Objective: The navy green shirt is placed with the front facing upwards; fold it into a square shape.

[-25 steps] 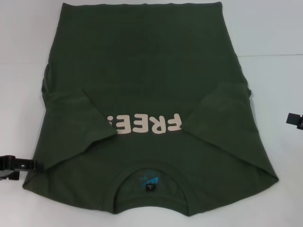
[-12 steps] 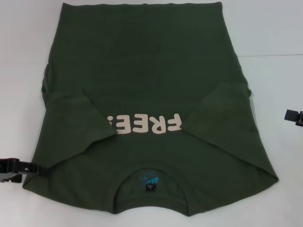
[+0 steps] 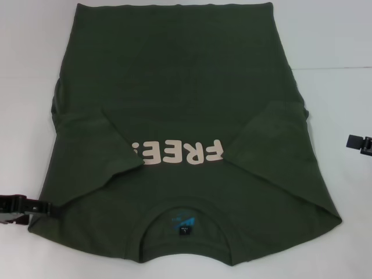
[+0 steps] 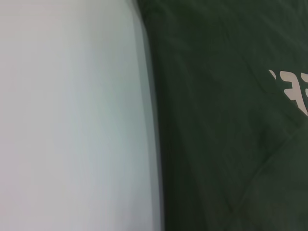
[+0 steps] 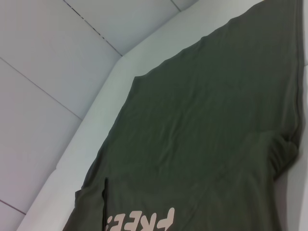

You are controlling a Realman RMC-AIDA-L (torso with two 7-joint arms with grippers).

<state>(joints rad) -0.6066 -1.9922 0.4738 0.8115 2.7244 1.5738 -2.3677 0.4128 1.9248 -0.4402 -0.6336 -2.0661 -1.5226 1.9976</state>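
The navy green shirt [image 3: 174, 104] lies flat and front up on the white table [image 3: 337, 40], collar [image 3: 185, 224] nearest me. Both sleeves are folded inward over the chest, partly covering the cream "FREE!" lettering [image 3: 177, 152]. My left gripper [image 3: 35, 206] sits low at the shirt's near left shoulder corner, its tip at the fabric's edge. My right gripper [image 3: 359, 143] hovers off the shirt's right side, apart from the cloth. The left wrist view shows the shirt's side edge [image 4: 226, 144] against the table. In the right wrist view the shirt's body [image 5: 207, 134] fills much of the frame.
Bare white table surface [image 3: 23, 70] surrounds the shirt on the left, right and near sides. White wall panels [image 5: 53, 57] rise behind the table's far edge in the right wrist view.
My left gripper has shifted slightly down and nearer the shirt's shoulder corner. The right gripper has edged a little inward toward the shirt. The shirt has not moved.
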